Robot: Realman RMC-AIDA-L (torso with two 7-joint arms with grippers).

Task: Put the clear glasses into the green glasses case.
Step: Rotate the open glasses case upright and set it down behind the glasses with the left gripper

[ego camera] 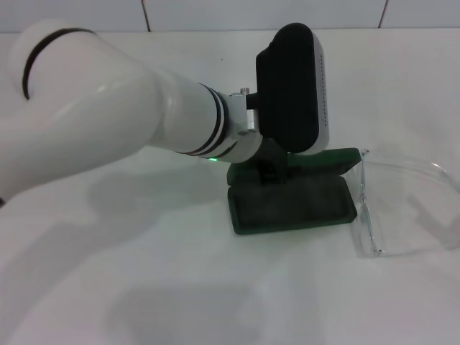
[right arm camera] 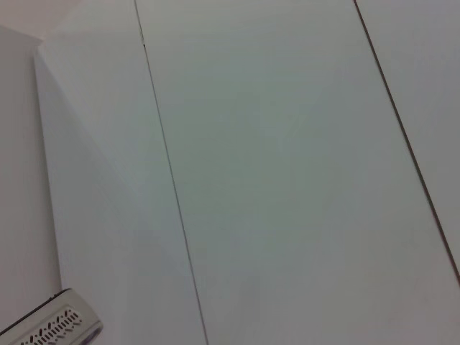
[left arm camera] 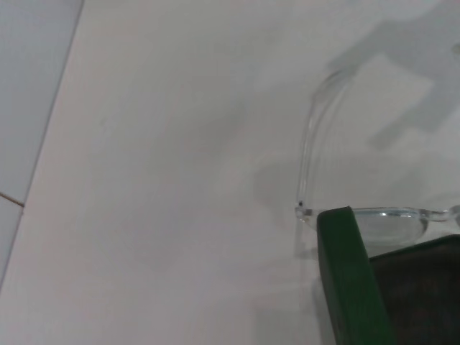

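White tabletop (ego camera: 144,287) lying under soft shadows; white tiled wall (ego camera: 215,14) with thin dark seams running behind it; pale panelled wall (right arm camera: 287,180) filling the right wrist view.

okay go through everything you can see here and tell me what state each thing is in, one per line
green glasses case: open, lid up at the back, dark lined tray empty.
clear glasses: outside the case, on the table beside it on the robot's right, temple arms unfolded.
left gripper: over the rear of the case, at the lid; fingers hidden by the wrist.
right gripper: not in view; its camera shows white panels and a pale vented object in the corner.
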